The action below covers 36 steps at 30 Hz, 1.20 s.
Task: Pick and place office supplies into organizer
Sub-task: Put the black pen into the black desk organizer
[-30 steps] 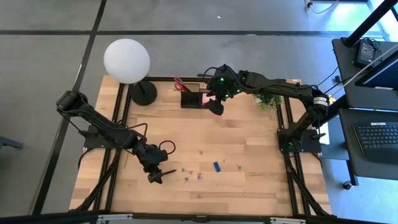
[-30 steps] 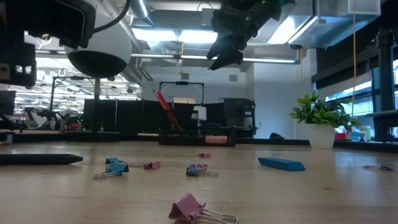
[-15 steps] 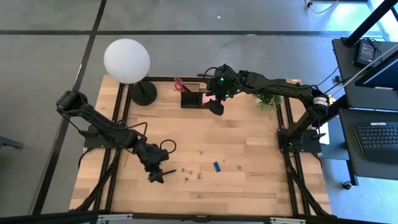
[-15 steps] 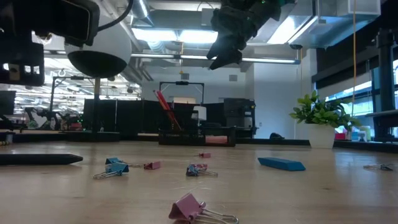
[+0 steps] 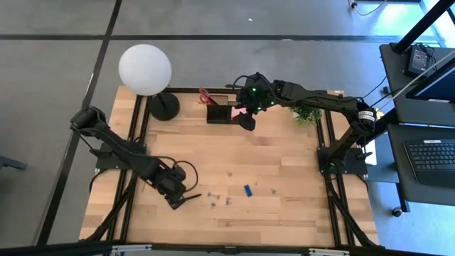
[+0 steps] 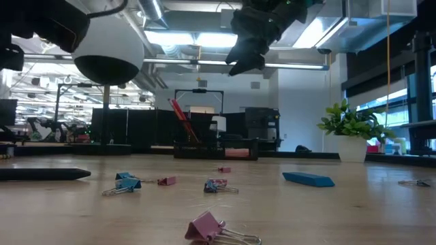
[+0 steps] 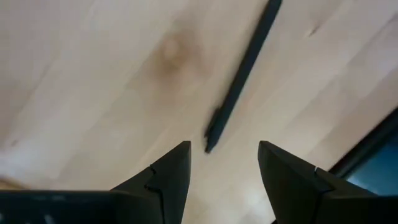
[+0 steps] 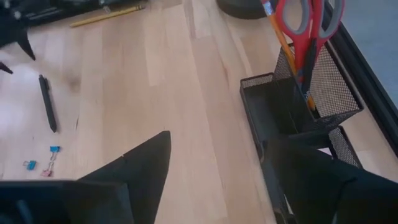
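A black pen (image 7: 239,74) lies flat on the wooden table, also seen in the low view as the pen (image 6: 41,174). My left gripper (image 7: 224,155) hangs open just above the pen's near tip and points steeply down; in the high view my left gripper (image 5: 178,195) is at the front left. My right gripper (image 5: 247,117) stands open in the air over the black mesh organizer (image 5: 222,114) at the back. Red-handled scissors (image 8: 308,25) and a pencil stand in the organizer's tall compartment. Small clips (image 6: 216,185) and a blue block (image 6: 308,179) lie on the table.
A white globe lamp (image 5: 145,69) on a black round base stands at the back left. A small potted plant (image 5: 307,114) is at the back right. A yellow pencil (image 8: 106,17) lies on the wood. A pink clip (image 6: 208,228) lies near the front edge.
My left gripper has tipped from a slant to pointing almost straight down over the pen, and its hand has come down a little. Its fingers stay open. The things on the table lie as before.
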### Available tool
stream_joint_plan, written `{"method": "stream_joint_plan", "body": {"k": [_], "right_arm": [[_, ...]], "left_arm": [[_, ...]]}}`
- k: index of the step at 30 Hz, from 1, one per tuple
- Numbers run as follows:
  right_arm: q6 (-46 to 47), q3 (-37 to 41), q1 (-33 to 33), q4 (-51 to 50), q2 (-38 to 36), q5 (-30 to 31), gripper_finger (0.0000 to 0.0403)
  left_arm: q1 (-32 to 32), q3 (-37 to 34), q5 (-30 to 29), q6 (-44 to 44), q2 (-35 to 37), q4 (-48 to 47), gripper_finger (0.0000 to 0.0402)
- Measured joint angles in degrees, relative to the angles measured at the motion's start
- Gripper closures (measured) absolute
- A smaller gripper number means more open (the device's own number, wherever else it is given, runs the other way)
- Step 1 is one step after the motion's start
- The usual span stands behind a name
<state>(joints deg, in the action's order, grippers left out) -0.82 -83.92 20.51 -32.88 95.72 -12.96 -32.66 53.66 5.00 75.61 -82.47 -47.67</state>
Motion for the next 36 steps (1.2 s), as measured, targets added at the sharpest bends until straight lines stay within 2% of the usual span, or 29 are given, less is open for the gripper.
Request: {"method": "stream_joint_plan", "body": {"k": [8, 16, 36], "right_arm": [[5.5, 0.0, 0.0, 2.4, 0.0, 0.0, 0.0131], [9.8, 0.0, 0.0, 2.8, 0.0, 0.0, 0.0131], [11.1, 0.0, 0.0, 2.7, 0.0, -0.1, 0.0131]], "left_arm": [[-0.3, 3.6, 6.6, -7.1, -8.0, 1.5, 0.0222], [-0.8, 3.6, 6.7, -1.0, -9.2, 2.7, 0.0222], [-1.2, 3.6, 6.5, -6.6, -10.8, 2.1, 0.0222]]}}
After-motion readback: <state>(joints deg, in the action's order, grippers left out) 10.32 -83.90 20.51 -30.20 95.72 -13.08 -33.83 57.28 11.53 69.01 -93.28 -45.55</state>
